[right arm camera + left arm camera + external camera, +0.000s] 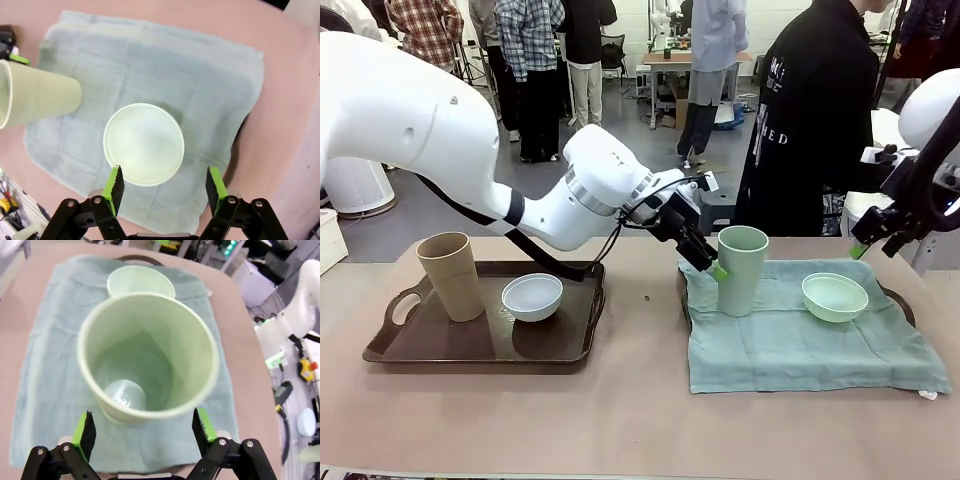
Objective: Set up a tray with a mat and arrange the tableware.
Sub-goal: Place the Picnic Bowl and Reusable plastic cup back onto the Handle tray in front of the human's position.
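Observation:
A pale green cup (742, 270) stands upright on the green mat (800, 340), with a pale green bowl (835, 296) to its right. My left gripper (716, 268) is open at the cup's left side. In the left wrist view the cup (150, 355) sits just ahead of the gripper (145, 427), between its spread green pads (85, 429). My right gripper (873, 242) hangs open above the bowl (144, 144), holding nothing. On the dark tray (480, 345) at left stand a tan cup (450, 275) and a white bowl (532, 296).
The mat covers a second dark tray whose rim (898, 297) shows at the right. A person in a black coat (815, 120) stands at the far side of the table. The tabletop (640, 400) between the trays and along the front is bare.

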`<state>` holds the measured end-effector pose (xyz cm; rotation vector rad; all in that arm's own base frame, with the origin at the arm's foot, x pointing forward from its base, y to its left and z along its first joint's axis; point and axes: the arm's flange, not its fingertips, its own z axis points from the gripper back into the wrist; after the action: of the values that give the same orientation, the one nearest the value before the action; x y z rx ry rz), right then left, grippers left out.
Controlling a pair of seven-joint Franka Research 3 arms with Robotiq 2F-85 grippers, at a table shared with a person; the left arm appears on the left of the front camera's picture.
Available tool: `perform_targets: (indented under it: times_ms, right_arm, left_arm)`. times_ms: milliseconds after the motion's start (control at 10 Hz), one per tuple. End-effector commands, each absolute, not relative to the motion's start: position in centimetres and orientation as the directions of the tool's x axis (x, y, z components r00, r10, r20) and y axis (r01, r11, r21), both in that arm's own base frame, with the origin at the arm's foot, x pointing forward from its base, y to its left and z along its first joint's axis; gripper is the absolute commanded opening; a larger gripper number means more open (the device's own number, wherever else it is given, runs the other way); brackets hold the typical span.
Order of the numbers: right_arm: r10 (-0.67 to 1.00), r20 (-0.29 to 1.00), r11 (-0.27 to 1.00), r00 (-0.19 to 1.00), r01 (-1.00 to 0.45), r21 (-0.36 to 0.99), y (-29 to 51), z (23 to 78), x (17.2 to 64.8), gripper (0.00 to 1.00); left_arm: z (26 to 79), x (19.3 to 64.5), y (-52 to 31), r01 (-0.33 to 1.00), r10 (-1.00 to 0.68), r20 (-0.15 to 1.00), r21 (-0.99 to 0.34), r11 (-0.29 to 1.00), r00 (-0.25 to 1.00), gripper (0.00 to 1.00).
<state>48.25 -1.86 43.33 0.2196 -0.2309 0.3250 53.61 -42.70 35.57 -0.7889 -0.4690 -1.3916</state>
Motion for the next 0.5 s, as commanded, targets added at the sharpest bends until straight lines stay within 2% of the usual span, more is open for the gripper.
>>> perform_targets:
  times_ms: [0, 400]
  right_arm:
    - [0.264, 0.293, 0.925, 0.919, -0.327, 0.193, -2.4, 44.3, 46.6, 0.84]
    - [0.251, 0.261, 0.955, 0.932, -0.283, 0.089, -2.4, 48.5, 43.7, 0.84]
  left_arm:
    - [38.2, 51.3, -40.4, 0.964, -0.759, 0.624, -0.265, 0.019, 0.187, 1.0]
    - [45.9, 45.7, -37.0, 0.941, -0.859, 0.41, -0.269, 0.207, 0.307, 1.0]
